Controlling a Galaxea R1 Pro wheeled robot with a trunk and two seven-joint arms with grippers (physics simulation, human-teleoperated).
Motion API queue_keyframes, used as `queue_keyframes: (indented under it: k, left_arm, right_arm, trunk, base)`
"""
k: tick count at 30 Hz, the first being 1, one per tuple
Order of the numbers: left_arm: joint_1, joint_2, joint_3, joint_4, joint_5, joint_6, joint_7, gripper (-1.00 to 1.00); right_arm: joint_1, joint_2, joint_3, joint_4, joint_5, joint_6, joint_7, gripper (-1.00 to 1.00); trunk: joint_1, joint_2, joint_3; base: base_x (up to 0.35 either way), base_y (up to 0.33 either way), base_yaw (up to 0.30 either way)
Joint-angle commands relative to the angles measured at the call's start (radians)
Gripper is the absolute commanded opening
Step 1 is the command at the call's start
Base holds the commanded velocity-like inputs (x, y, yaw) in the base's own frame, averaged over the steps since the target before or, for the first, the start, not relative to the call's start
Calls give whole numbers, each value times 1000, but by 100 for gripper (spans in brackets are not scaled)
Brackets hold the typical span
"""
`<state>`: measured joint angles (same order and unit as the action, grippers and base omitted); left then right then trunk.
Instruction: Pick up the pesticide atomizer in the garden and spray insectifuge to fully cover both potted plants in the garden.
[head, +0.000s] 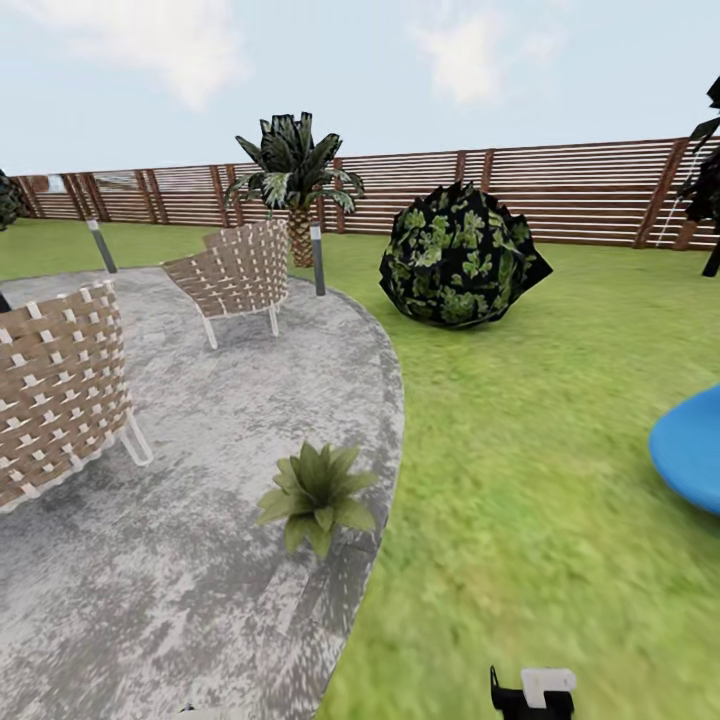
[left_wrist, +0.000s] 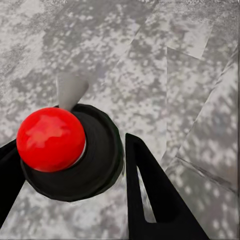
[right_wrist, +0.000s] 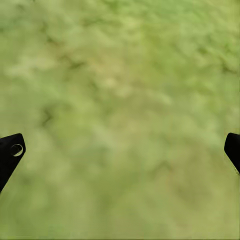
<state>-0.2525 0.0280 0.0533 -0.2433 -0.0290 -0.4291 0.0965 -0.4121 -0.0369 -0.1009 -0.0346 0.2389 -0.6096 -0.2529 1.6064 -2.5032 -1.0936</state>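
Head view: potted plant (head: 316, 495) beyond jaws.

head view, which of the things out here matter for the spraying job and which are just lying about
Belongs to the job:
potted plant, low rosette at the patio's edge
right claw, jaws wide apart over grass
left claw, over paving, a black disc with a red ball between its jaws

Just lying about:
woven chairs
palm
round dark bush
grey posts
fence
blue object
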Motion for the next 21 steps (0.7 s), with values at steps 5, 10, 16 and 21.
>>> queue_keyframes:
  k: [5,10,16,21]
  left_arm:
    - [-1,-2,4,1,-3,-5,0,-100]
    - [-5,-1,-21,-9,-24,1,-28,-100]
    - [-23,28,-78,-21,-66,10,-184,-100]
    - [-127,107,-81,-23,-175,53,-494,-100]
  right_arm:
    - [-1,0,-8,-1,11,-4,-2,100]
    - [-1,-1,-4,-1,16,-2,5,100]
    - [-2,-7,6,-49,33,-1,12,100]
    - [-2,-9,58,-250,165,48,184,100]
  trunk:
    - [0,0,-1]
    - [0,0,-1]
    - [0,0,-1]
    - [0,0,-1]
  base:
    - [88,-36,7]
    - [1,0,0]
    - [0,0,0]
    - [0,0,0]
